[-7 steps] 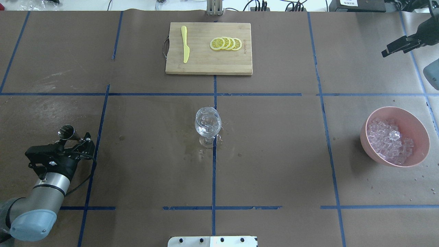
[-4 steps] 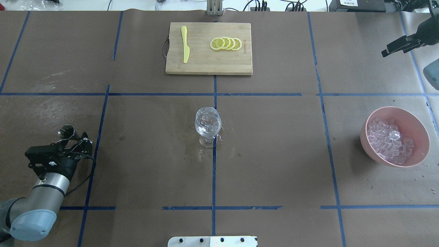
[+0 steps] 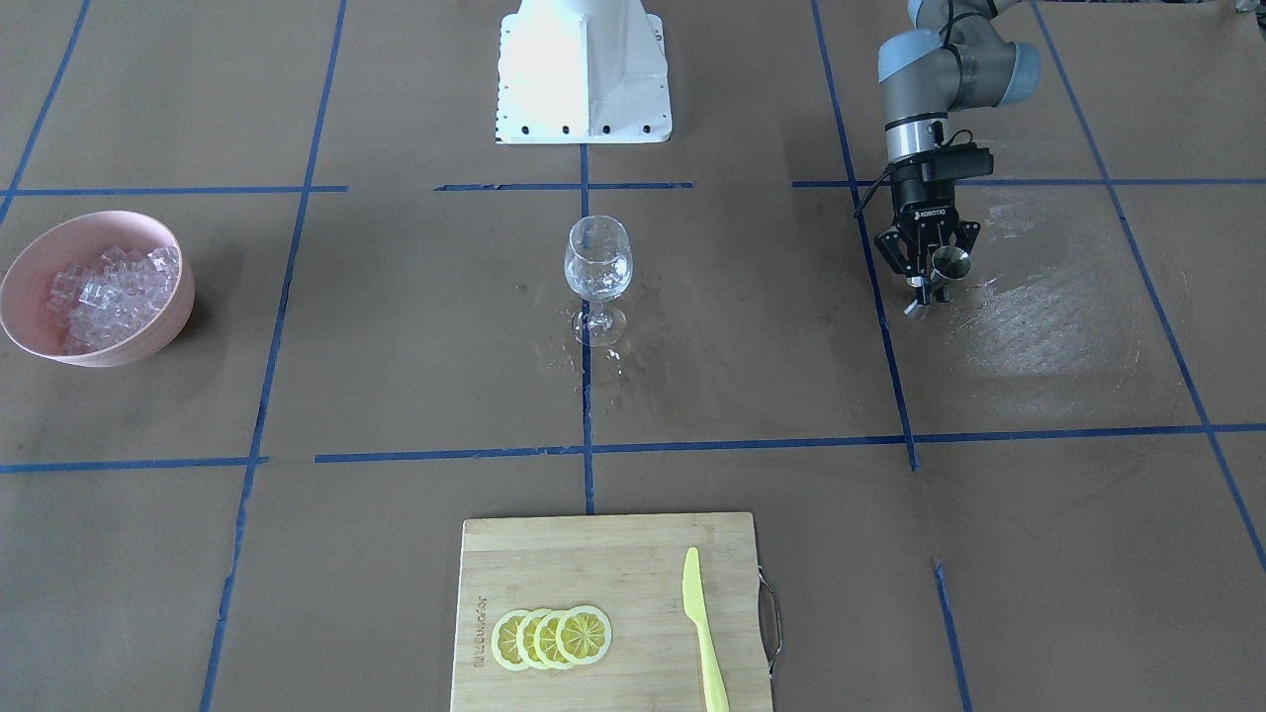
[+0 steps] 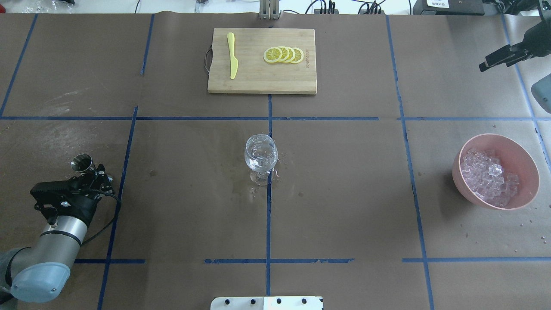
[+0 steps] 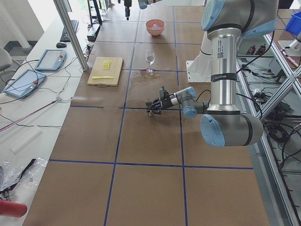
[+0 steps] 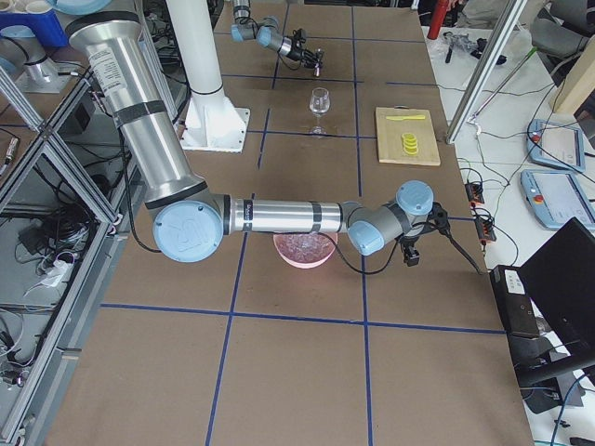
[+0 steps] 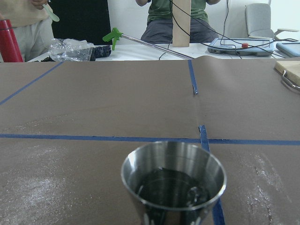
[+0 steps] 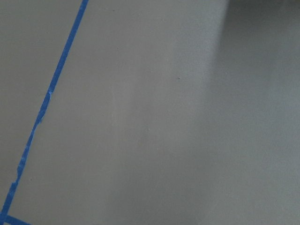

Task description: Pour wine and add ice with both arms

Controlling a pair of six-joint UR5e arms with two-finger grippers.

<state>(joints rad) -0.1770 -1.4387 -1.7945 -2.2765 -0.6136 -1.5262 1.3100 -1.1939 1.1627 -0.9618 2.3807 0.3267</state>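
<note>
My left gripper [image 4: 97,174] is shut on a small steel jigger [image 4: 82,162] and holds it upright, low over the table's left side. The front-facing view shows this gripper [image 3: 931,280] and the jigger [image 3: 951,261] too. In the left wrist view the jigger [image 7: 173,180] has clear wine standing well above its bottom. A wine glass [image 4: 261,156] with clear contents stands at the table's centre on a wet patch. Clear ice cubes [image 4: 488,176] are heaped in a pink bowl [image 4: 528,165] at the right. My right gripper [image 4: 501,57] is high at the far right edge. I cannot tell how its jaws stand.
A wooden cutting board [image 4: 258,79] at the far middle carries a yellow knife [image 4: 232,56] and several lemon slices [image 4: 284,55]. The white robot base [image 3: 584,74] is at the near edge. Water drops lie near the bowl.
My left gripper has closed on the jigger. The right arm, the glass and the bowl have not moved.
</note>
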